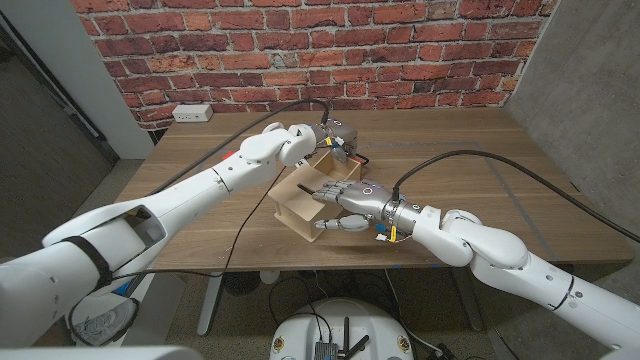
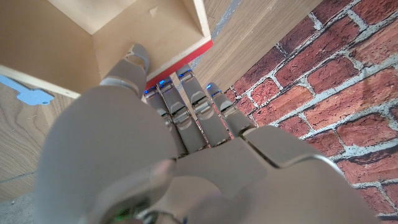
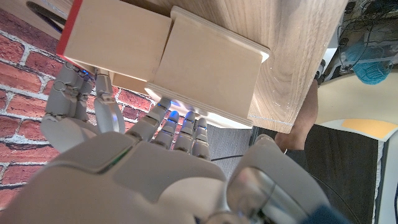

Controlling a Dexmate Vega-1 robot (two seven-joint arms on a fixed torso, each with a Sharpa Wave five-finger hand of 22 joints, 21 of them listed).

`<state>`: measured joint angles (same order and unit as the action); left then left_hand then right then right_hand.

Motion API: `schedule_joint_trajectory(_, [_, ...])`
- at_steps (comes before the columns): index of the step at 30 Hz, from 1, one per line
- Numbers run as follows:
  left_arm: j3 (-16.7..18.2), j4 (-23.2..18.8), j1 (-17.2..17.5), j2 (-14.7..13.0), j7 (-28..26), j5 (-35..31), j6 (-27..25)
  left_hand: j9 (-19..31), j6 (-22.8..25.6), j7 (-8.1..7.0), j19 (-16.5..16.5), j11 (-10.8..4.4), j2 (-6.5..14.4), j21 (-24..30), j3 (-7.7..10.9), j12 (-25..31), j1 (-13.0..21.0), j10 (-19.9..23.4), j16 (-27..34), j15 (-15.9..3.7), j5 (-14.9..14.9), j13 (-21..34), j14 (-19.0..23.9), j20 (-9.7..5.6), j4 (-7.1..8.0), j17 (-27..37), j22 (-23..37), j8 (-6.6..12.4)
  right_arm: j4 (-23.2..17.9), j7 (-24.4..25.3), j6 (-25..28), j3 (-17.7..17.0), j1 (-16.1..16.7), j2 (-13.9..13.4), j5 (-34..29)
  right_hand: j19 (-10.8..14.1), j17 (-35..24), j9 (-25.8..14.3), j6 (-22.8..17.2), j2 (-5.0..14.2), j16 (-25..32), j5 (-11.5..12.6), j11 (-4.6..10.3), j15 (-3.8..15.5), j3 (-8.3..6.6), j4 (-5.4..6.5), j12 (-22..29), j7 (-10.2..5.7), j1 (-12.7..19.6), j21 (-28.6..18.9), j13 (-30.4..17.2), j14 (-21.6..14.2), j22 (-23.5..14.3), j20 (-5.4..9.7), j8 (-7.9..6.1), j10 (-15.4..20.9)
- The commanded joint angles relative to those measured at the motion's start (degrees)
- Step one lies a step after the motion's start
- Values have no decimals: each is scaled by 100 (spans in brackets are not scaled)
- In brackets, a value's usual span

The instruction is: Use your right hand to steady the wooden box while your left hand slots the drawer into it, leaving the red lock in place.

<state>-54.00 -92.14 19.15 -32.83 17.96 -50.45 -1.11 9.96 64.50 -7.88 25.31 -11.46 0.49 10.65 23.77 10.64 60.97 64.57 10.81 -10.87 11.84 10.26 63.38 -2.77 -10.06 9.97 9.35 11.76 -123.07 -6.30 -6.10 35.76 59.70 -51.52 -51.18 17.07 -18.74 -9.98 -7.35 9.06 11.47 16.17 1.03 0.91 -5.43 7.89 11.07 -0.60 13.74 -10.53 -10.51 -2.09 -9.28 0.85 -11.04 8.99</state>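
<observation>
Head view: wooden box (image 1: 303, 205) sits mid-table, right hand (image 1: 345, 200) laid across its near-right side, fingers draped over the top edge, so it's bracing the box. Left hand (image 1: 325, 139) is at the far end of the box, behind the drawer (image 1: 328, 162); whether the drawer is partly out or nearly home I can't tell from here, too much arm in the way. Table (image 1: 480, 190) otherwise shows a wall socket strip (image 1: 191, 112) at the far-left edge

Left wrist view: left hand (image 2: 180, 118) has fingers close together and extended, fingertips (image 2: 186, 76) against the drawer's red front face. Thumb lies along the drawer's inner wall. Reads as a pinch, not just a push; front wall held between thumb and fingers

Right wrist view: right hand (image 3: 134, 162) fingers reach up to the box (image 3: 208, 71) outer face, drawer (image 3: 115, 43) stepped out beside it with the red edge (image 3: 67, 28) at its far end. Left hand's fingers (image 3: 71, 99) visible just beyond. So the drawer is probably not fully seated

Risks, my read:
- fingertips on the drawer's red front face: pushing there could shift or pop it
- off-axis push could cock the drawer and jam it
- right hand only rests on the box, so a hard push could slide it toward the table edge
</observation>
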Motion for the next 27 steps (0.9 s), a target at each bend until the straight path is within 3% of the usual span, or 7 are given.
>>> schedule_joint_trajectory(1, [-26, 86, -48, -17, -38, 29, 132, 90, 166, 96, -3, -9, 300, -13, 8, 1, 265, 26, 24, -312, 43, 29, 70, -862, 9, 33, 14, 47, 21, 12, 1, 18, -17, 19, -6, 41, -14, -35, -46, 53, 42, 38, -7, -3, 4, 37, 25, -7, 33, -18, -34, -68, -26, 11, -33, 45])
schedule_joint_trajectory(27, [-80, 498, -280, -30, -93, 258, 843, 89, 153, 82, -5, -10, 307, -17, -10, -1, 274, 5, 15, -312, 45, 29, 38, -866, 11, 30, 14, 45, 83, 47, -28, 58, -75, 49, -19, 41, -14, -35, -46, 53, 42, 38, -7, -3, 4, 37, 25, -7, 33, -18, -34, -68, -26, 11, -33, 45])
